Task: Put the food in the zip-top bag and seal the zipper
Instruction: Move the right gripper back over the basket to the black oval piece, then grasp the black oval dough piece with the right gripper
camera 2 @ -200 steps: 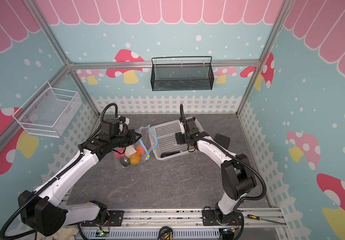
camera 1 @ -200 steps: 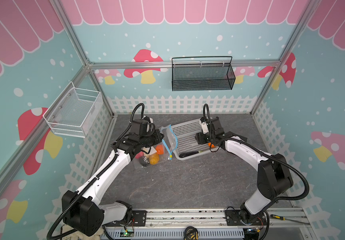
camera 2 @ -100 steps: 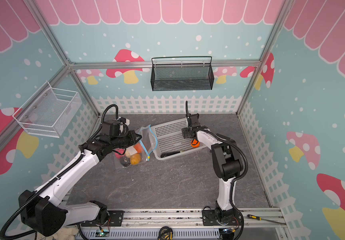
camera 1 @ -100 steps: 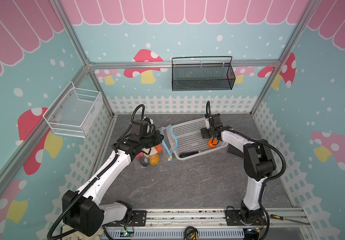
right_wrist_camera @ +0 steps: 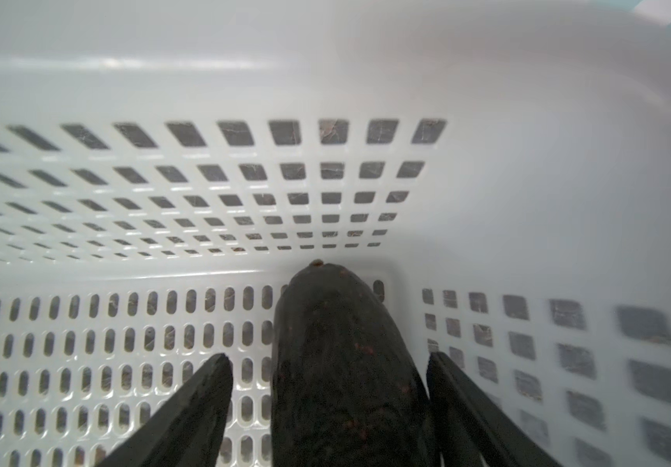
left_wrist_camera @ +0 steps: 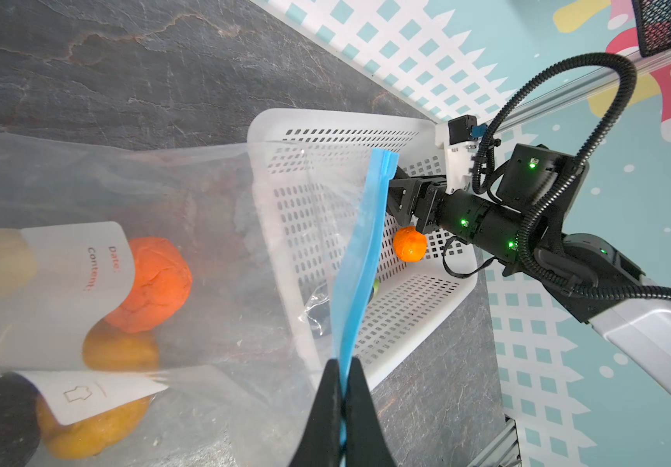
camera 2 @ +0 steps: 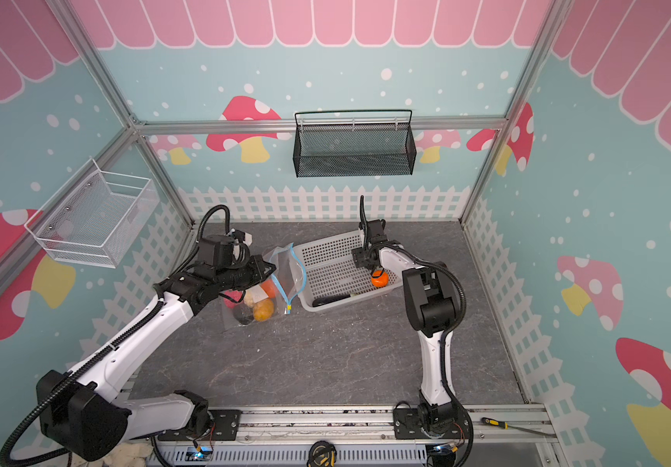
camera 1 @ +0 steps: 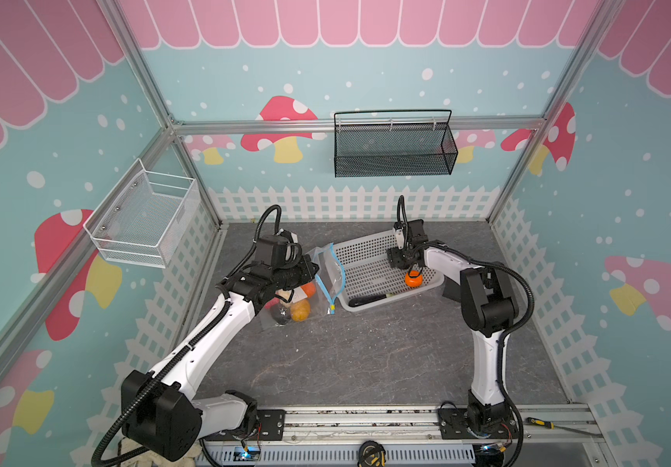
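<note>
Zip-top bag [left_wrist_camera: 224, 194] on the table [camera 1: 366, 356] beside the white basket [right_wrist_camera: 164, 182], food [left_wrist_camera: 152, 283] inside, your left gripper [left_wrist_camera: 344, 388] clamped on its blue zipper [left_wrist_camera: 360, 258], your right gripper [right_wrist_camera: 326, 356] spread wide inside the basket astride a dark piece [right_wrist_camera: 338, 323]

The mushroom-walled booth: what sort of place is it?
Most likely a robot test cell dressed up as a playroom, not a real kitchen: printed mushroom walls on a metal frame, a left arm and right arm bolted to a rail, and toy food in a white basket.
</note>
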You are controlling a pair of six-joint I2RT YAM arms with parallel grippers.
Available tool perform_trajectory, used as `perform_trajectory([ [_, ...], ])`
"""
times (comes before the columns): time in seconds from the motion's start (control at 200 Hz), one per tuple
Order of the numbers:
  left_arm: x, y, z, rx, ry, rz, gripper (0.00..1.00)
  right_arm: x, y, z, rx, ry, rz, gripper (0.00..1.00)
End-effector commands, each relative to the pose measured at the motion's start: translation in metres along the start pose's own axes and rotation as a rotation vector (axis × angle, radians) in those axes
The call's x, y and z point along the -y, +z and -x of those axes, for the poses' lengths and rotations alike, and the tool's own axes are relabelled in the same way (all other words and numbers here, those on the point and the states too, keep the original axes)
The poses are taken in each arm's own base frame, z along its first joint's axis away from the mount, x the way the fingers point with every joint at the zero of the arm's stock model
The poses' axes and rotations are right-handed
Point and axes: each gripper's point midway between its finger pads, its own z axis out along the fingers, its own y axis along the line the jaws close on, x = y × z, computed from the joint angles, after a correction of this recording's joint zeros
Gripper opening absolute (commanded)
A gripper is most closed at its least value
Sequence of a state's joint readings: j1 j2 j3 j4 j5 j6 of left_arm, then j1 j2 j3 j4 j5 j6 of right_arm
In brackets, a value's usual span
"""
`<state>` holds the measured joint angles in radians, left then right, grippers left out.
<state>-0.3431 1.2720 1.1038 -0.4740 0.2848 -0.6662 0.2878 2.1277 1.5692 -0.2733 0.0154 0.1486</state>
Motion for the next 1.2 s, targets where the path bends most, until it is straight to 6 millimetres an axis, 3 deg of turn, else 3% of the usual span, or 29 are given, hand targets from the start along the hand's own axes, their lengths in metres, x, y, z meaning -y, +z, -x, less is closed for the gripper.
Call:
perform_trajectory([
  [0.0,0.003,-0.003,-0.001,0.010,0.001,-0.008,0.00,-0.004,0.005,-0.005,-0.024,-0.005,0.040,0.75],
  [0.63,0.007,-0.002,0.000,0.011,0.003,-0.016,0.00,-0.016,0.012,-0.013,-0.048,0.020,0.104,0.60],
  [1.196,0.005,-0.003,0.000,0.015,0.002,-0.007,0.00,-0.029,-0.007,-0.007,-0.028,0.065,0.202,0.55],
])
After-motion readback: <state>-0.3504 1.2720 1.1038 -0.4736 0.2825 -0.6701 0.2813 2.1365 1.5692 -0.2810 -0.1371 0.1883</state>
